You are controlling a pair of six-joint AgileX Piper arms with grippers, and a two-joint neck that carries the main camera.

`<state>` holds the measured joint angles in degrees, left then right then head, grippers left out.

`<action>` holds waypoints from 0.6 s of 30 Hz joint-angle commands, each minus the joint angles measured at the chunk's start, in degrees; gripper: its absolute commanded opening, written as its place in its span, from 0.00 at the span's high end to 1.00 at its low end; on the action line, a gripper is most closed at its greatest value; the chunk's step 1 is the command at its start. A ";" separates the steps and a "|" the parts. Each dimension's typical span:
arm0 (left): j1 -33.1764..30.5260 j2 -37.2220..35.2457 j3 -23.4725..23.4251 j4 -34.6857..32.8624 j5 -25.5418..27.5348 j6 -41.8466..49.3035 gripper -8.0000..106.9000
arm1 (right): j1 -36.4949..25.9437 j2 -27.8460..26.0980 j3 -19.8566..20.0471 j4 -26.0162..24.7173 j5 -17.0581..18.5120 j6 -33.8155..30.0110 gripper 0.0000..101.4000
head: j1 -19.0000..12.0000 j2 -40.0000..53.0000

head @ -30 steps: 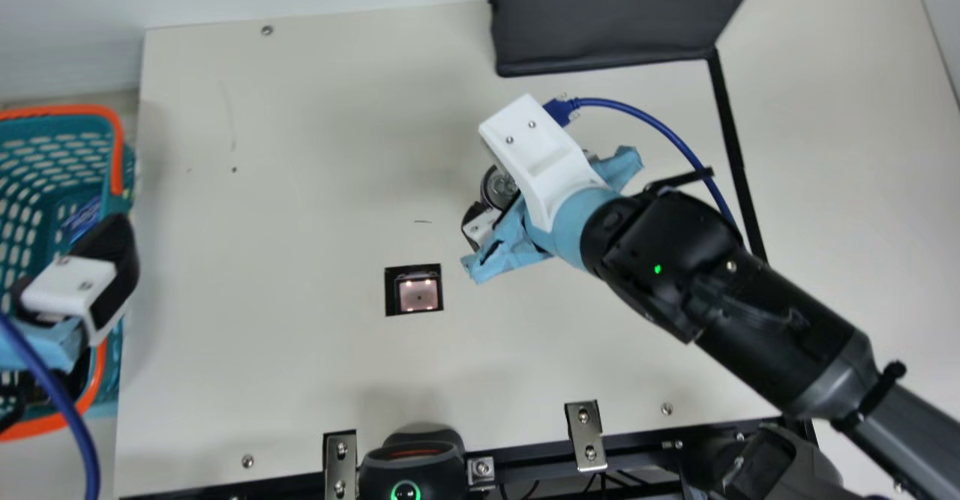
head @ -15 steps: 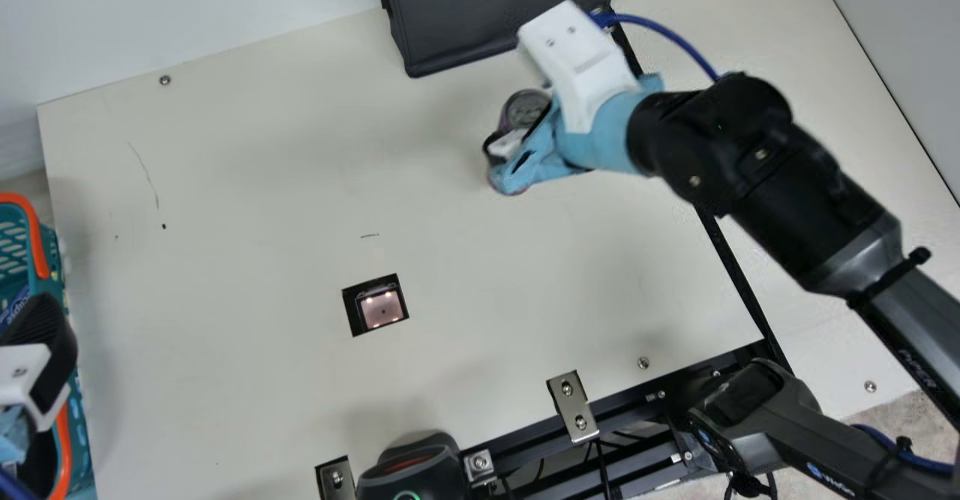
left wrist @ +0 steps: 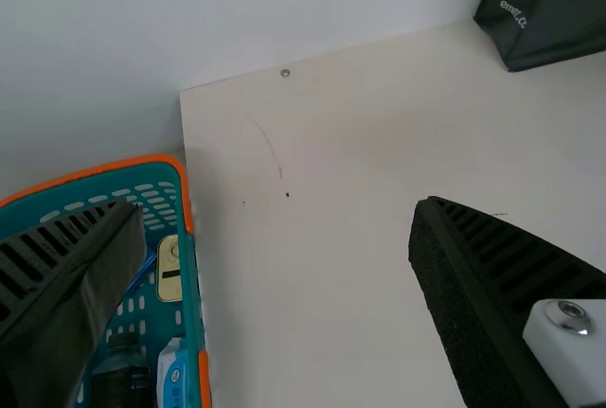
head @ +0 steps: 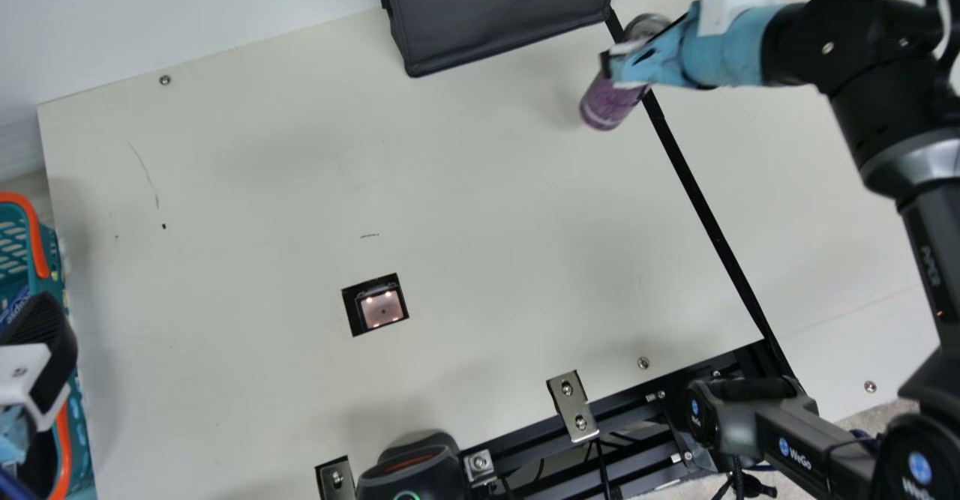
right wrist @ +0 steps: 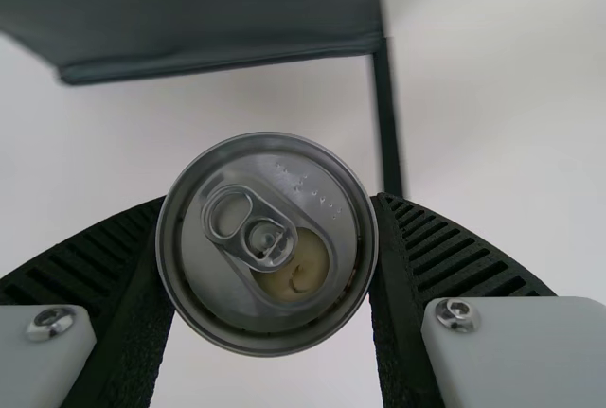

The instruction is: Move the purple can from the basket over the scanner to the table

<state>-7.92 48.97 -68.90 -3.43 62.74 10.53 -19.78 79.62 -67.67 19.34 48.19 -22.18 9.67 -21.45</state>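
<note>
From my place far away, I have the purple can (head: 609, 106) gripped in the right gripper (head: 630, 50), which hangs between one and two o'clock from the scanner (head: 382, 309) in the main view. In the right wrist view, the two ribbed fingers press the can from both sides, and its metal top has a ring tab beside the opening. Its bottom is clear of the table (head: 285, 185). The left gripper (head: 45, 350) is at about nine o'clock from the scanner, at the basket (head: 34, 245); in the left wrist view its fingers stand wide apart. Inside the basket there is a dark bottle (left wrist: 121, 380). The black bag (head: 502, 13) stands at about one o'clock from the scanner.
</note>
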 commanded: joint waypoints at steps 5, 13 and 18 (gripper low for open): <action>0.00 0.00 0.00 0.00 0.00 0.00 0.15 | -9.45 6.56 -5.58 0.97 0.43 -4.35 1.00 | -1.75 -0.13; 0.00 0.00 0.00 0.00 0.00 0.00 0.15 | -13.38 15.28 -14.50 -0.58 1.31 -4.98 1.00 | -1.75 -0.13; 0.00 0.00 0.00 0.00 0.00 0.00 0.15 | -14.36 20.90 -20.74 -2.75 1.84 -3.84 1.00 | -1.75 -0.13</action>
<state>-7.92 48.97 -68.90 -3.43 62.74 10.53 -34.05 98.44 -85.81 17.04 49.83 -26.44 9.58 -21.45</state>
